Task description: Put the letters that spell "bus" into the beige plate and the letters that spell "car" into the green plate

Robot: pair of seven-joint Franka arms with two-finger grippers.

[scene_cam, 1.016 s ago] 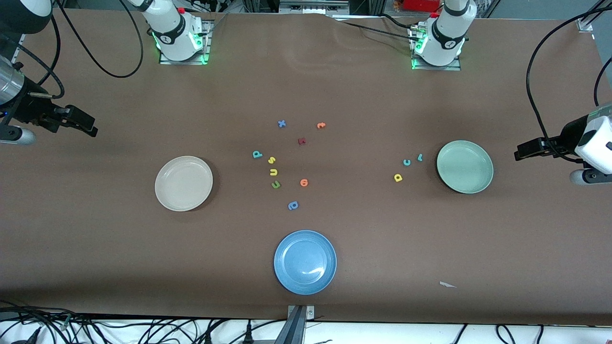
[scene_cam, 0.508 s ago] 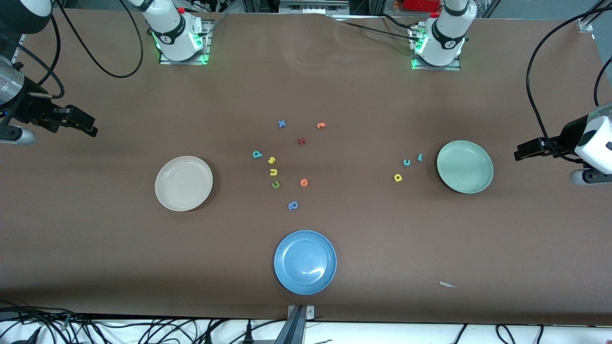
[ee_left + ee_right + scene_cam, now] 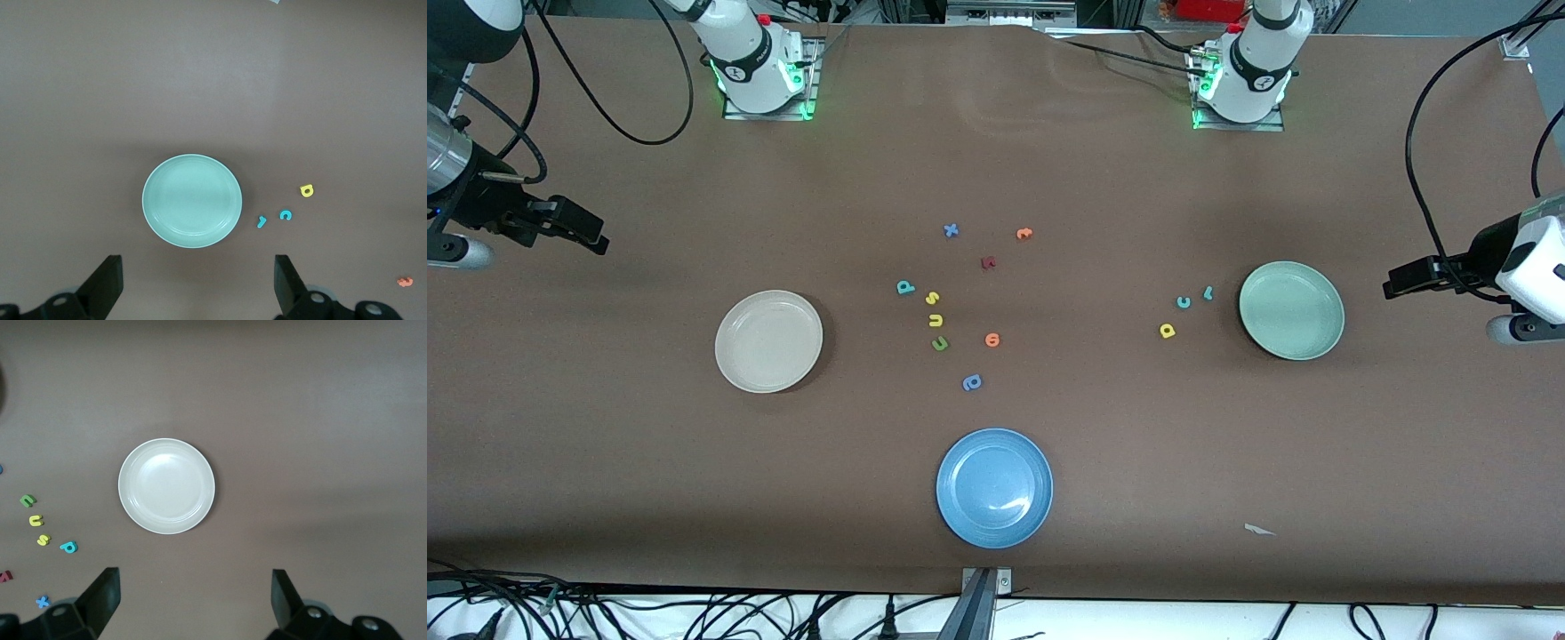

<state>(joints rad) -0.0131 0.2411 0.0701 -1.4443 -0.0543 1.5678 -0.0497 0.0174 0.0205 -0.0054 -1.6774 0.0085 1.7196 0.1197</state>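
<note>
The beige plate (image 3: 768, 340) (image 3: 167, 486) lies empty toward the right arm's end. Beside it, mid-table, lie the teal p (image 3: 905, 287) (image 3: 68, 547), yellow s (image 3: 932, 298) (image 3: 43, 539) and yellow u (image 3: 935, 320) (image 3: 36, 520). The green plate (image 3: 1291, 310) (image 3: 192, 200) lies empty toward the left arm's end, with the teal r (image 3: 1208, 292) (image 3: 261, 222), teal c (image 3: 1184, 302) (image 3: 285, 215) and yellow a (image 3: 1167, 331) (image 3: 307, 191) next to it. My right gripper (image 3: 596, 238) (image 3: 195, 581) hangs open over bare table by the beige plate. My left gripper (image 3: 1392, 287) (image 3: 197, 267) hangs open by the green plate.
A blue plate (image 3: 994, 487) sits near the front edge. Other letters lie mid-table: a green u (image 3: 940, 344), an orange one (image 3: 992, 340), a blue one (image 3: 972, 382), a blue x (image 3: 951, 230), an orange t (image 3: 1024, 234), a dark red one (image 3: 988, 262). A paper scrap (image 3: 1259, 530) lies near the front.
</note>
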